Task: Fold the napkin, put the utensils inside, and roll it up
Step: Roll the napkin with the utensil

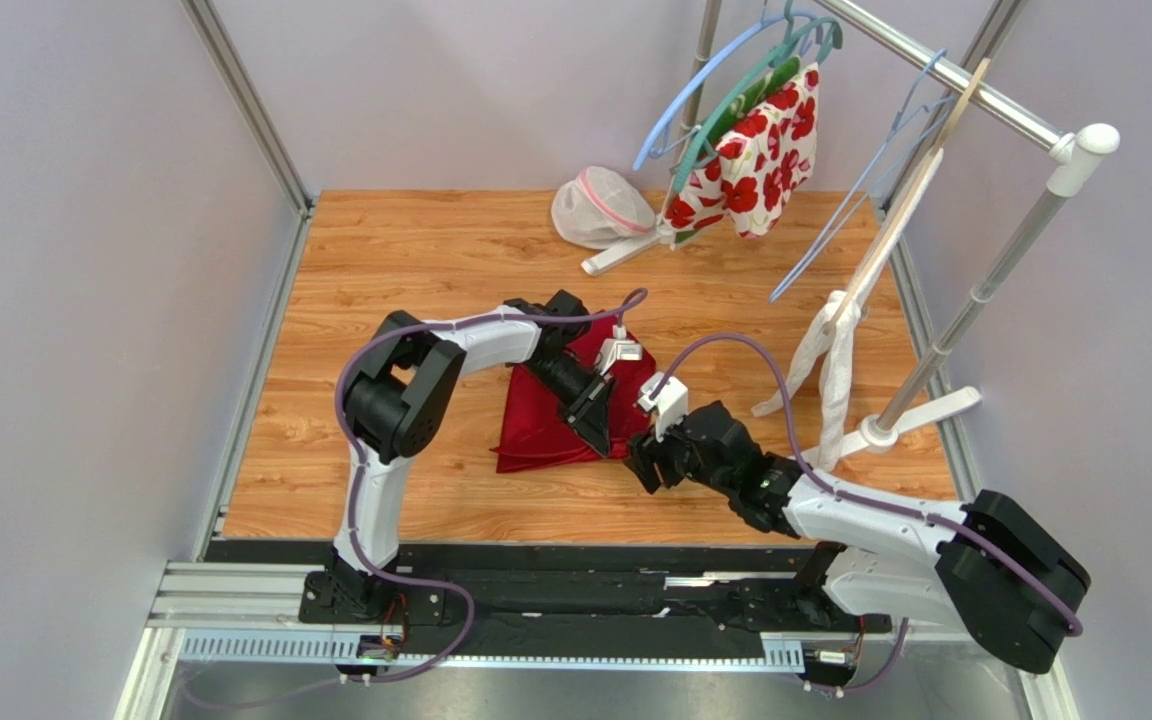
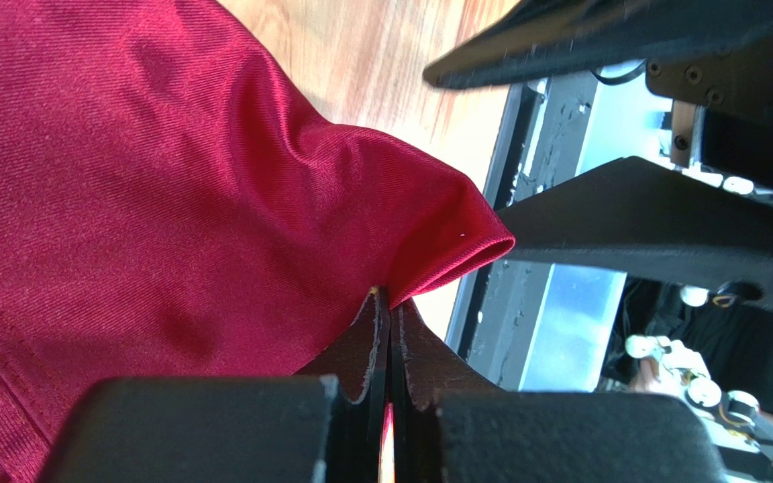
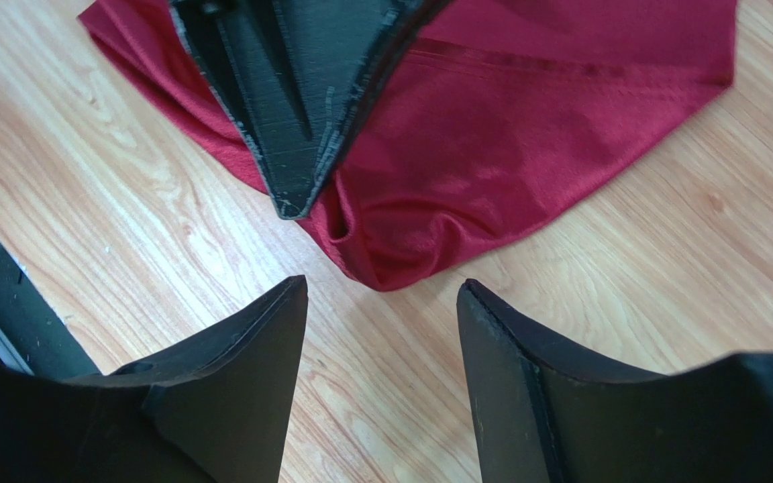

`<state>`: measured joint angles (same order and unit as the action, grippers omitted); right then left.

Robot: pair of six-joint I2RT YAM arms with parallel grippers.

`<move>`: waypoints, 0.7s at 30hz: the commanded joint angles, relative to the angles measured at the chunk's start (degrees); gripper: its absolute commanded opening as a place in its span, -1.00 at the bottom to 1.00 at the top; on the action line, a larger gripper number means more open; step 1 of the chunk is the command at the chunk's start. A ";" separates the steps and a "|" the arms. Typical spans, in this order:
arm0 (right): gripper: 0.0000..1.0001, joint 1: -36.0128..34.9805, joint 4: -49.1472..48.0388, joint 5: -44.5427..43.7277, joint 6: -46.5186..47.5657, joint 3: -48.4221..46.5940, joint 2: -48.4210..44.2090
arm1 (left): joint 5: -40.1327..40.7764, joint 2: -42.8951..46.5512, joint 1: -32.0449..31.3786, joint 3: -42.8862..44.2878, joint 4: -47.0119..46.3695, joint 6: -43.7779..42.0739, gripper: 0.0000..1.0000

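Pinching the napkin [image 2: 159,181] corner, left tool [image 2: 391,302]; right tool [image 3: 382,285] spread just beside it.

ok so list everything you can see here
napkin: one, dark red, middle of the table
flowered cloth: one, white with red, on a hanger
hangers: several, blue, green, wood, on the rack
rack: one, white and silver, far right
bag: one, white, far side of the table
towel: one, white, draped by the rack
table: one, light wood
left tool: black, shut on the napkin's edge
right tool: black, open, beside the napkin's corner
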<state>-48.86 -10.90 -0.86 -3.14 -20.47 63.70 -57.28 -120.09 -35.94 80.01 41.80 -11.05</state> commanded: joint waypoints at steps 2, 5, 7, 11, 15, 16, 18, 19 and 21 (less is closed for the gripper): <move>0.18 -1.15 -5.36 2.35 5.42 -3.00 3.26 | -3.10 -0.32 0.70 1.82 2.23 -3.10 -1.00; 0.11 -1.41 -6.33 2.36 6.21 -3.26 4.67 | -3.37 -0.40 0.70 1.91 2.32 -3.28 -1.00; 0.05 -1.41 -6.59 2.53 6.83 -3.79 5.46 | -3.63 -0.49 0.70 1.82 2.41 -3.45 -1.00; -0.03 -1.41 -7.91 4.11 7.62 -4.40 7.57 | -3.54 -0.76 0.70 1.82 2.67 -3.63 -1.00; -0.12 -1.41 -8.35 6.04 8.32 -5.72 10.12 | -3.55 -0.76 0.70 1.99 2.76 -3.72 -1.00; -0.15 -1.41 -8.61 6.57 8.32 -5.90 10.39 | -3.63 -0.67 0.70 2.08 2.76 -3.72 -1.00; -0.21 -1.41 -8.88 7.63 8.32 -6.16 10.91 | -3.63 -0.84 0.79 2.26 2.93 -3.72 -1.00; -0.27 -1.41 -8.79 7.80 8.41 -6.34 11.44 | -3.63 -0.84 0.79 2.17 2.93 -3.80 -1.00; -0.33 -1.50 -8.44 8.60 8.41 -6.60 11.88 | -3.63 -0.76 0.70 2.17 3.02 -3.89 -1.00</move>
<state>-50.02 -15.73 5.19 3.84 -24.58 74.65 -58.22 -120.53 -35.51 80.03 44.12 -12.58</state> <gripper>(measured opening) 0.363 0.009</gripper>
